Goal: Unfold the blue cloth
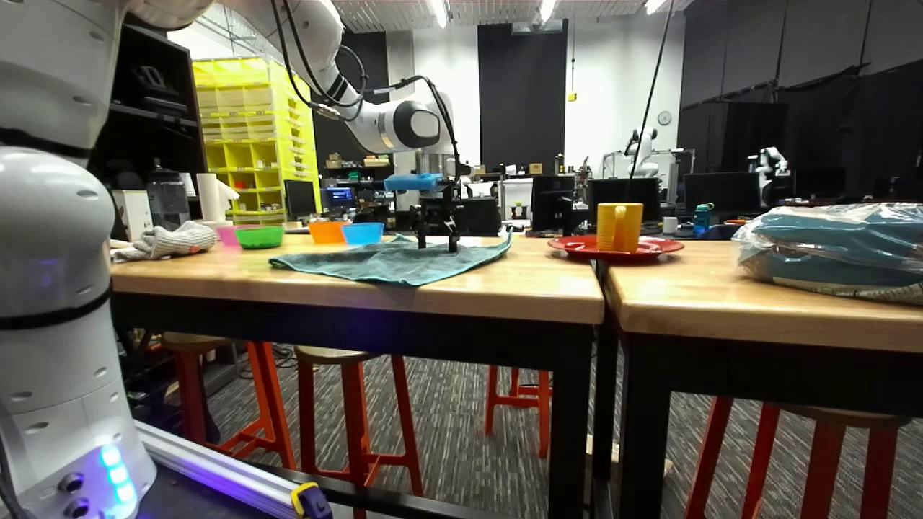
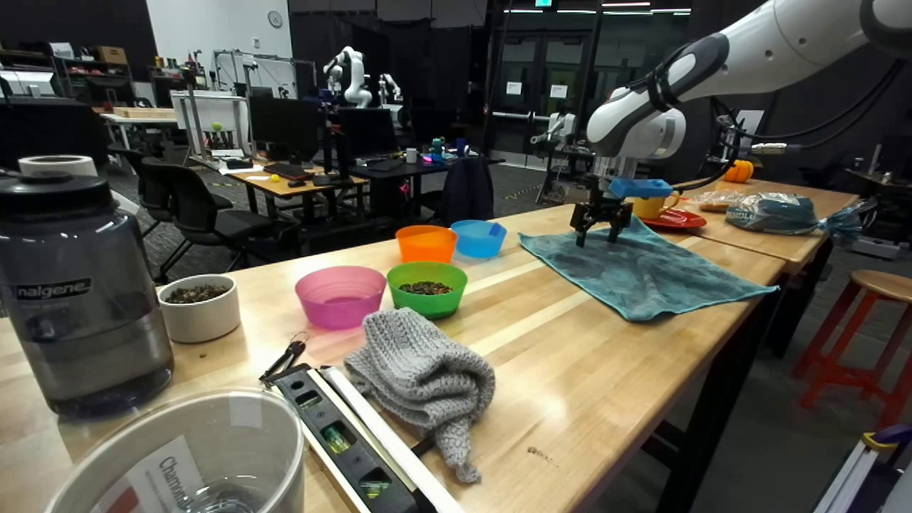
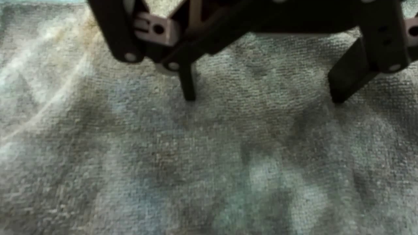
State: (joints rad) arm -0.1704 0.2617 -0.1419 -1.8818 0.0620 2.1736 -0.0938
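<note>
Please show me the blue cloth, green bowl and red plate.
Blue cloth (image 2: 647, 274), in an exterior view: the middle.
Green bowl (image 2: 429, 306), in an exterior view: outer wall.
Red plate (image 1: 657, 246), in an exterior view: rim.

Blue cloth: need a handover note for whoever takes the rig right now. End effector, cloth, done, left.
End effector: open, jaws apart, low over the blue cloth; no fabric pinched, contact with it unclear.
Cloth: spread on the wooden table, lightly creased; one corner looks turned up in an exterior view.
Done: it looks mostly unfolded.
Left: probably lay that corner down, smooth the creases, check for any remaining fold, then lift the arm clear.
</note>
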